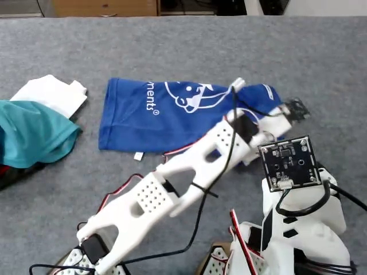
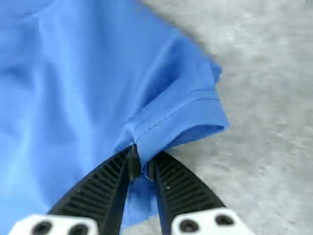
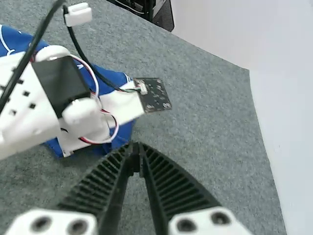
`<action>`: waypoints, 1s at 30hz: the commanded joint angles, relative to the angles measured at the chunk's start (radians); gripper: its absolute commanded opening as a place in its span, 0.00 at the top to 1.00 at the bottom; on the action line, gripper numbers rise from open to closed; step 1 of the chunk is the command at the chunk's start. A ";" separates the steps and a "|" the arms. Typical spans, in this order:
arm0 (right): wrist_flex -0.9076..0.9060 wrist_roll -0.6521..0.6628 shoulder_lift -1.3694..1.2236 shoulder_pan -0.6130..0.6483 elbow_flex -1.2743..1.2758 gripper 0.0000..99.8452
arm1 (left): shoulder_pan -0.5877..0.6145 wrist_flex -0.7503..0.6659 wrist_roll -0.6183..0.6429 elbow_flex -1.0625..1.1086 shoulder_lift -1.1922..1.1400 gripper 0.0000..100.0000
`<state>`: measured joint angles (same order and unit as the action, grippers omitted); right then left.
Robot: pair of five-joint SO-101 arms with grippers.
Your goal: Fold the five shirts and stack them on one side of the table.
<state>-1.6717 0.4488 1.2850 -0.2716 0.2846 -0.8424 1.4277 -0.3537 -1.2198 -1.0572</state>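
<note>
A blue shirt (image 1: 172, 117) with a white print lies flat across the middle of the grey table. My left arm (image 1: 172, 189) stretches diagonally over it to its right end. There my left gripper (image 2: 139, 166) is shut on a stitched hem of the blue shirt (image 2: 98, 88), and the cloth bunches up at the fingertips. My right gripper (image 3: 136, 157) hangs shut with nothing in it above bare table, just right of the blue shirt (image 3: 115, 79) and of the left arm's wrist (image 3: 58, 98). The right arm (image 1: 298, 217) stands at the front right.
A white shirt (image 1: 51, 94) and a teal shirt (image 1: 31, 132) lie crumpled in a pile at the left edge, with a dark and red cloth (image 1: 8, 172) under them. Grey felt (image 1: 241, 51) covers the table behind and right of the blue shirt.
</note>
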 commanded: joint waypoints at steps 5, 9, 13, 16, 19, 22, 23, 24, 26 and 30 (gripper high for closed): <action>-0.005 0.005 0.004 -0.010 0.030 1.00 | 0.077 -0.087 0.002 -0.029 -0.033 0.98; -0.005 0.002 0.004 -0.010 0.031 1.00 | 0.089 -0.103 -0.049 -0.029 -0.042 0.98; -0.018 0.005 0.004 -0.010 0.031 1.00 | 0.104 -0.097 -0.058 -0.029 -0.042 0.88; -0.032 0.005 0.004 -0.008 0.030 1.00 | 0.123 -0.103 -0.040 -0.029 -0.035 0.83; -0.032 0.005 0.004 -0.010 0.028 1.00 | 0.133 -0.104 -0.075 -0.031 -0.041 0.84; -0.032 0.005 0.004 -0.010 0.028 1.00 | 0.160 -0.117 -0.109 -0.023 -0.045 0.84; -0.032 0.005 0.004 -0.010 0.028 1.00 | 0.164 -0.135 -0.112 -0.020 -0.045 0.84; -0.032 0.005 0.004 -0.010 0.030 1.00 | 0.178 -0.153 -0.112 -0.020 -0.045 0.84; -0.032 0.003 0.004 -0.010 0.031 1.00 | 0.192 -0.183 -0.112 -0.029 -0.045 0.84; -0.032 0.000 0.004 -0.010 0.031 1.00 | 0.195 -0.203 -0.112 -0.029 -0.038 0.84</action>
<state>-1.7008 0.4488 1.2850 -0.2716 0.3138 -0.6613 1.2467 -0.4595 -1.2198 -1.1155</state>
